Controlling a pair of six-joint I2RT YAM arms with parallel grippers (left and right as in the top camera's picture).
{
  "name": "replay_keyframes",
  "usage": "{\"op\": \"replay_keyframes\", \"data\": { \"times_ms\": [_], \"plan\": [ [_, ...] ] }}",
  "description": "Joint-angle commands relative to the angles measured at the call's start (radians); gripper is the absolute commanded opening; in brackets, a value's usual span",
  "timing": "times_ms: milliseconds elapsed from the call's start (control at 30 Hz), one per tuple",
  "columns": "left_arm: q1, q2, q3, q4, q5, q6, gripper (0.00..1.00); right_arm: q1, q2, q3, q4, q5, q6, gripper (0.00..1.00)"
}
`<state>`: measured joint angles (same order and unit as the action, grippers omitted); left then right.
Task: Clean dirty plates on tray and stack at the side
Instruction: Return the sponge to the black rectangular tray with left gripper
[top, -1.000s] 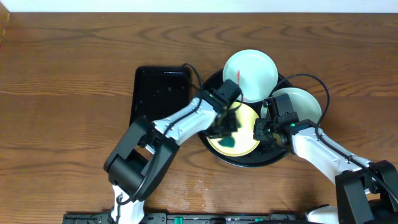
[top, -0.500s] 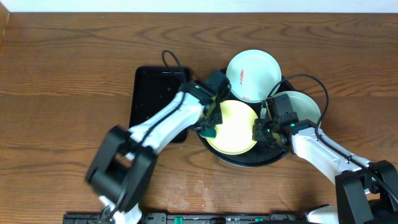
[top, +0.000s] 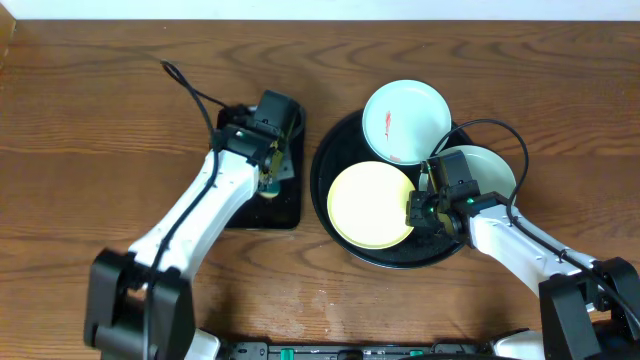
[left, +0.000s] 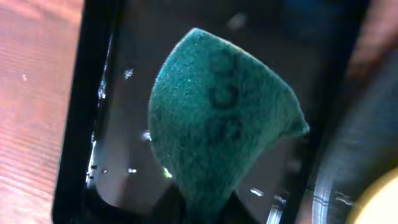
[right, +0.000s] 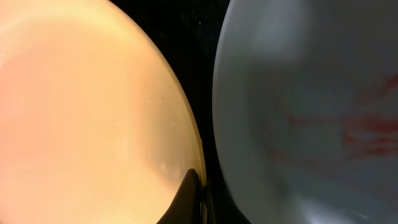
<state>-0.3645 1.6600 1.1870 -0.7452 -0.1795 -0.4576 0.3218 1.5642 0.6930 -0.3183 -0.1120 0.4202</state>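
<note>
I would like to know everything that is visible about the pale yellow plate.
The pale yellow plate is round, shallow and smooth, glossy like plastic; its face shows no red smear. It lies flat in the round black tray, lower left. The right tool is shut at its right rim and seems to pinch it. In the right wrist view a dark gap separates it from the smeared white plate beside it.

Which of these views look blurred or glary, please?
Overhead: sharp, evenly lit. Left wrist: green sponge fairly crisp, edges soft, glints on the rectangular tray. Right wrist: too close, yellow plate fairly sharp, smeared plate blurred.
</note>
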Motion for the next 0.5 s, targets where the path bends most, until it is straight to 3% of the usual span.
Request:
{"op": "replay_keyframes", "data": {
  "times_ms": [0,33,100,467],
  "plan": [
    [0.031,0.027,-0.012,0.033,-0.033,0.062,0.38,-0.006,0.037,-0.033,-0.029,0.078,-0.018,0.01],
    [0.036,0.022,-0.008,0.036,-0.017,0.070,0.50,-0.006,0.037,-0.033,-0.028,0.078,-0.018,0.01],
    [0.045,0.003,0.014,0.027,0.025,0.117,0.61,-0.006,0.037,-0.033,-0.024,0.078,-0.021,0.01],
    [0.053,-0.322,0.114,-0.165,0.196,0.124,0.72,-0.007,-0.002,-0.008,0.011,0.077,-0.089,0.01]
  ]
}}
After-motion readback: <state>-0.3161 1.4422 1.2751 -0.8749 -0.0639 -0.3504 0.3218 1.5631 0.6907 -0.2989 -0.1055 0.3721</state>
